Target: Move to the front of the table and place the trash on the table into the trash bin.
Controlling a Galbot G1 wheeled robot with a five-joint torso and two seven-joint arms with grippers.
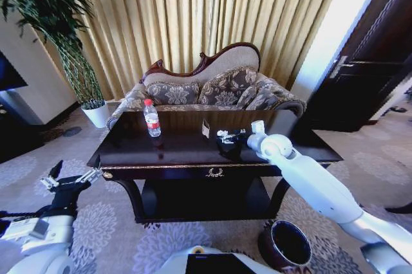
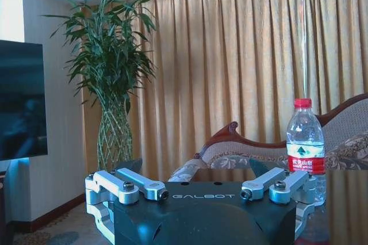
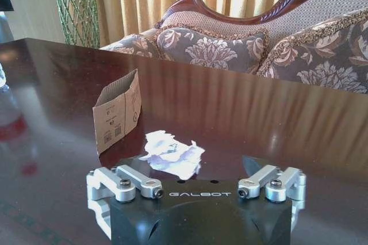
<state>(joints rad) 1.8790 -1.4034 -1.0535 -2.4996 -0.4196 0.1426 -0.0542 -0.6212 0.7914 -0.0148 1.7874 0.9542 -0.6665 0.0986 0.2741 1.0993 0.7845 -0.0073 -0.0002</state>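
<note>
Right gripper over the table mid-right, near the back edge, jaws spread wide, holding nothing. Just ahead of its fingers in right wrist view: crumpled white scrap flat on the top, not touched. Beside the scrap, a bent cardboard piece standing on edge, apart from it.

Left gripper off the table, raised, beside the front-left corner, jaws wide open, empty. Fingers pointed level toward the curtain in left wrist view.

Bottle upright on the table, left of centre, near the back edge; red label, cap on. Well apart from both grippers. Seen upright beyond the left gripper in left wrist view.

Bin on the carpet in front of the table's front-right leg, below the right arm, well under table height, mouth up.

Sofa behind the table's back edge; potted plant off the back-left corner.
</note>
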